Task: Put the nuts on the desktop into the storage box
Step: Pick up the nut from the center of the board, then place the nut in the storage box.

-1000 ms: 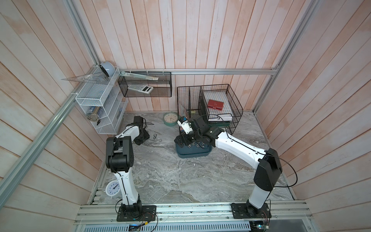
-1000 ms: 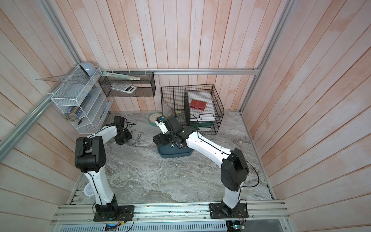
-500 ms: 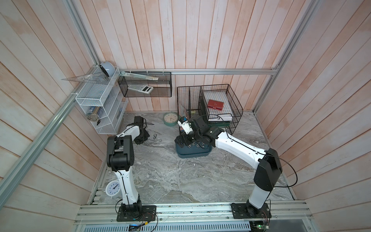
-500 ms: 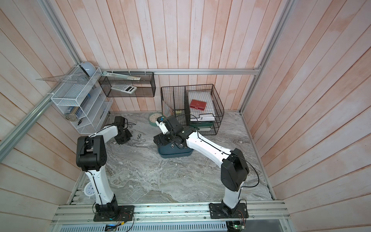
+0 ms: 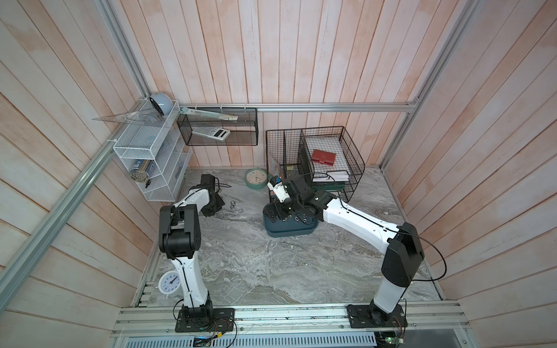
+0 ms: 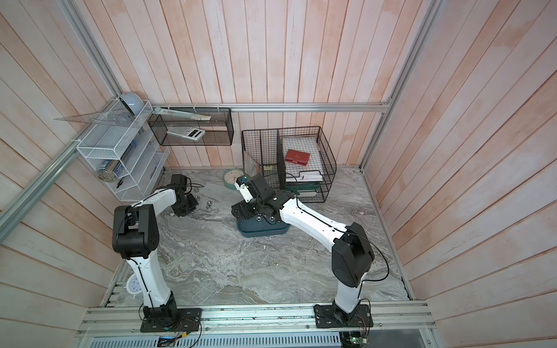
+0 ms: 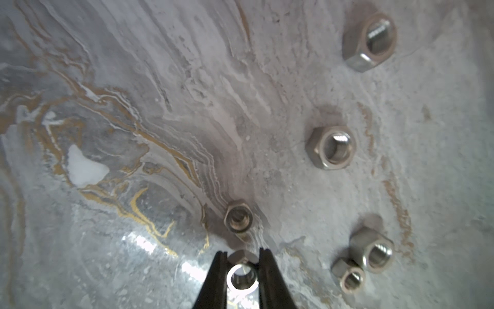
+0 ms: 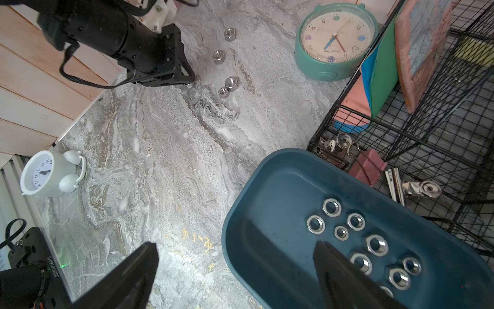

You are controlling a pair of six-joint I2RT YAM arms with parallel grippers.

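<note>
The left tool [image 7: 242,254] was clamped shut on one nut [image 7: 242,279] at the tabletop [image 7: 160,80], with five loose nuts [image 7: 331,151] lying near it. The right tool [image 8: 235,246] hung wide open and empty over the storage box [image 8: 280,187], which held several more nuts [image 8: 375,244].

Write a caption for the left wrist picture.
Left hand shut on one nut, five more nuts loose on the desktop.

The grey marble-patterned desktop [image 5: 256,265] bears loose silver hex nuts [image 7: 331,151], a shallow dark teal plastic storage box [image 8: 267,187], a round green clock [image 8: 335,40] lying flat, a white twin-bell alarm clock [image 8: 50,174] and a black wire-mesh organiser [image 5: 283,150].
</note>
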